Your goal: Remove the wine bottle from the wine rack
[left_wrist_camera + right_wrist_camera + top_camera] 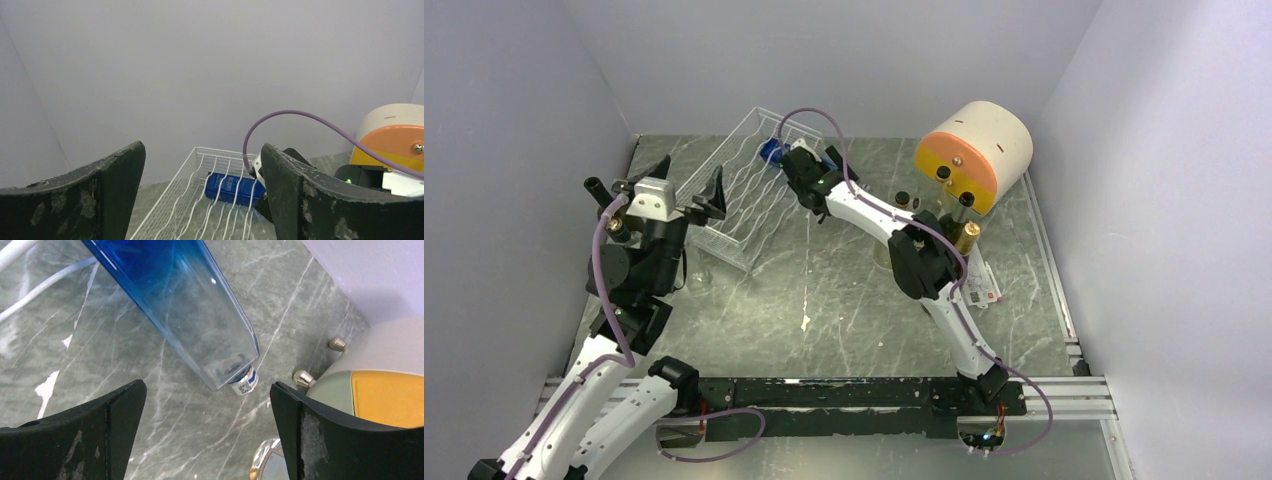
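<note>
Elbow bent and raised at the desk's [844, 300] left side, the left arm holds its pincer [689, 185] up beside the near end of the wine rack [729, 195]. Its jaws are spread apart with nothing between them. The white wire rack lies slantwise on the desk, its wavy rows running towards the back wall. The wine bottle [771, 151] rests at the rack's far end. It is square-sided, deep blue along the body and fading to clear glass near a small capped neck. The right arm stretches across the desk to that far end, a purple cable [819, 115] arching over it. Its pincer [786, 160] is wide open just beside the bottle and grips nothing. The right wrist view shows the bottle beyond the fingertips [125, 390], untouched.
</note>
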`<state>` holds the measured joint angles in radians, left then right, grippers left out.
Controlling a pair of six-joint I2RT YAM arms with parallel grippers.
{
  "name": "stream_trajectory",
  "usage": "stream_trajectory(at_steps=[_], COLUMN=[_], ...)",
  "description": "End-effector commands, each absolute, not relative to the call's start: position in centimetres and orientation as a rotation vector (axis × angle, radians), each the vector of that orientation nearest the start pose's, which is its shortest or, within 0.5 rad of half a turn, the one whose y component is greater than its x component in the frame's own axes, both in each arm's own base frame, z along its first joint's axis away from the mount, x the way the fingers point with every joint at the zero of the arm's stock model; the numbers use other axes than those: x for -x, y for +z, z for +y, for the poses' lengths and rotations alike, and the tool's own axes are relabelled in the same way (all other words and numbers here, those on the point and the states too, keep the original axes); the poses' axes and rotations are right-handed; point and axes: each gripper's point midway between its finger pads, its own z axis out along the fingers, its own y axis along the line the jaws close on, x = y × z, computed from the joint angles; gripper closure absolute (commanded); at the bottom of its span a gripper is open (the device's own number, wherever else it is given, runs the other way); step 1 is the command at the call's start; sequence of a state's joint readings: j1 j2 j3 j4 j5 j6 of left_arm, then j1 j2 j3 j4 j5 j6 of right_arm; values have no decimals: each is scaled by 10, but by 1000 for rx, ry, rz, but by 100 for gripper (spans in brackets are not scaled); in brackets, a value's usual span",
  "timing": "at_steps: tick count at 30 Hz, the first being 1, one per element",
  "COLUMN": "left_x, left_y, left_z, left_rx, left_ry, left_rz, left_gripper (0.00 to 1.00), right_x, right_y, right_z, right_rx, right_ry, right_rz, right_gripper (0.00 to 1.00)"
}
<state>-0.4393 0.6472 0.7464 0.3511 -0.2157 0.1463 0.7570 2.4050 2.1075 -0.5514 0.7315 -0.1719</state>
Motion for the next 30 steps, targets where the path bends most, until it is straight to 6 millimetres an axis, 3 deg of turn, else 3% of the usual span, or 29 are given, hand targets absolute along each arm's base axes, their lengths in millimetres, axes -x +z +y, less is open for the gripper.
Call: stream_trajectory(at_steps=[1, 23, 30], left_x=[-277, -287, -288], left_y=[432, 419, 417], left_z=[-78, -95, -98], left_rx=[-132, -194, -208], left_ry=[-123, -157, -166], left_rz=[1090, 1128, 1131], left_gripper=[11, 13, 14], right_x=[-521, -557, -567], right_y=[99, 63, 74], right_z=[301, 304, 298], right_rx=[671, 799, 775], right_ry=[-567, -523, -532], right_rz=[2060, 2023, 2002], right_gripper=[0, 0, 0])
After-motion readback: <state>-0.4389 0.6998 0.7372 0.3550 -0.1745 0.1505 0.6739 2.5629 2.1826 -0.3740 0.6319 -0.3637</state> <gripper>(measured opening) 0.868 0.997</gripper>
